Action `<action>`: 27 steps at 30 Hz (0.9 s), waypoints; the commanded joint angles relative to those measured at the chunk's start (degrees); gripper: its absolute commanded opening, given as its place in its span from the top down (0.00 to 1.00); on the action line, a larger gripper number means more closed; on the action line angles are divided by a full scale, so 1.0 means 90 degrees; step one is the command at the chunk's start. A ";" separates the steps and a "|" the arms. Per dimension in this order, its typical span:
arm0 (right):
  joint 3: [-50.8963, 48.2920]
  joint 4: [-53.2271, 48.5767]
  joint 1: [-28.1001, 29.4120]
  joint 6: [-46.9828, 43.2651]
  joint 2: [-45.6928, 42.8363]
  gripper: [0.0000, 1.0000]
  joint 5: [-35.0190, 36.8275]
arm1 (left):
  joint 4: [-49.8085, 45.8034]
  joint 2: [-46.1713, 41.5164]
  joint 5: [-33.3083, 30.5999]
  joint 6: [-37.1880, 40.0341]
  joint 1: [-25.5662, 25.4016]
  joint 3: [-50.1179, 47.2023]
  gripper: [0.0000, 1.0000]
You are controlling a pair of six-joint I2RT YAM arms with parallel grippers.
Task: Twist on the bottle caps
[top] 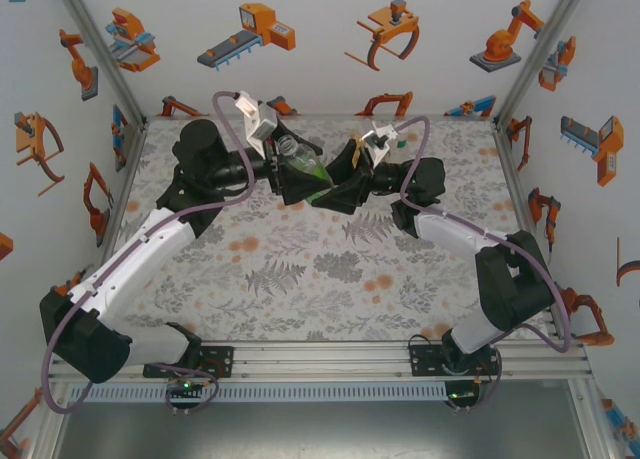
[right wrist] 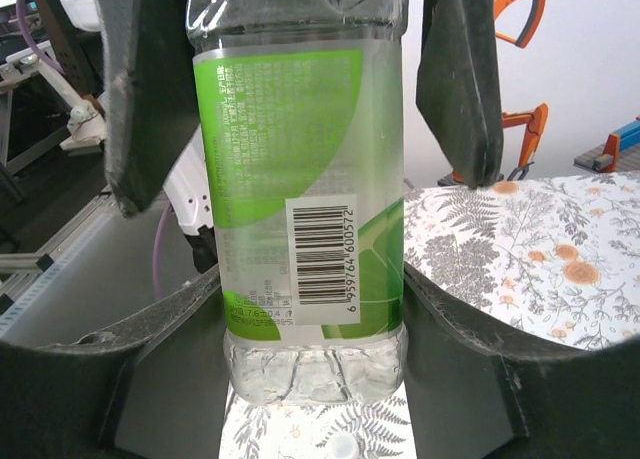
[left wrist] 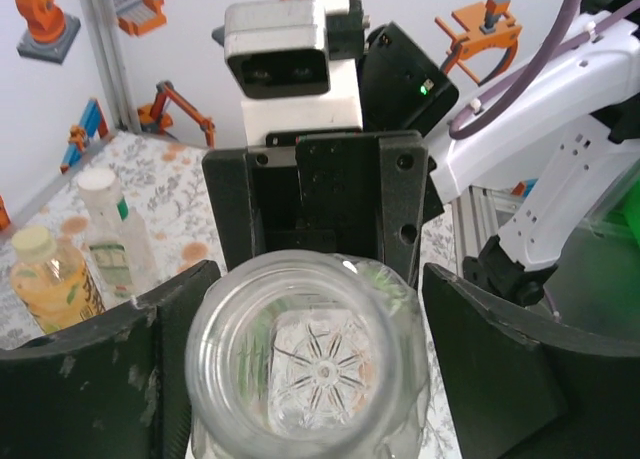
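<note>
A clear bottle with a green label (top: 306, 167) hangs tilted above the back middle of the table, between both grippers. My right gripper (right wrist: 310, 289) is shut on its lower body (right wrist: 300, 209), both pads against its sides. My left gripper (left wrist: 315, 289) stands open around the bottle's neck; the open, capless mouth (left wrist: 310, 359) faces its camera, and there is a gap at the right finger (left wrist: 500, 379). A small white cap (right wrist: 340, 446) lies on the table below the bottle. In the top view the left gripper (top: 285, 162) and right gripper (top: 345, 179) nearly meet.
In the left wrist view an amber bottle (left wrist: 45, 279) with a pale yellow cap and a slim clear bottle (left wrist: 105, 234) with a white cap stand upright on the patterned table. Frame posts (top: 130, 139) and walls close in the table.
</note>
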 commanded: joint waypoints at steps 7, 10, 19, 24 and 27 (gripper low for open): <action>0.0173 0.0305 0.0050 -0.0034 -0.0538 0.65 0.0951 | 0.3326 0.0069 -0.0222 -0.1505 -0.0042 -0.0716 0.22; 0.0168 0.0293 0.0050 -0.0033 -0.0669 0.65 0.1390 | 0.4470 0.0242 -0.0334 -0.1650 -0.0297 -0.0984 0.22; 0.0048 0.0293 0.0282 -0.0359 -0.1072 0.65 0.2069 | 0.6272 0.0892 -0.0993 -0.2331 -0.0604 -0.0797 0.23; -0.0010 0.0293 0.0376 -0.0389 -0.1170 0.65 0.2070 | 0.6441 0.1093 -0.0907 -0.2539 -0.0604 -0.0459 0.24; -0.0055 0.0295 0.0411 -0.0418 -0.1238 0.65 0.2072 | 0.6652 0.1095 -0.0906 -0.2575 -0.0598 -0.0420 0.24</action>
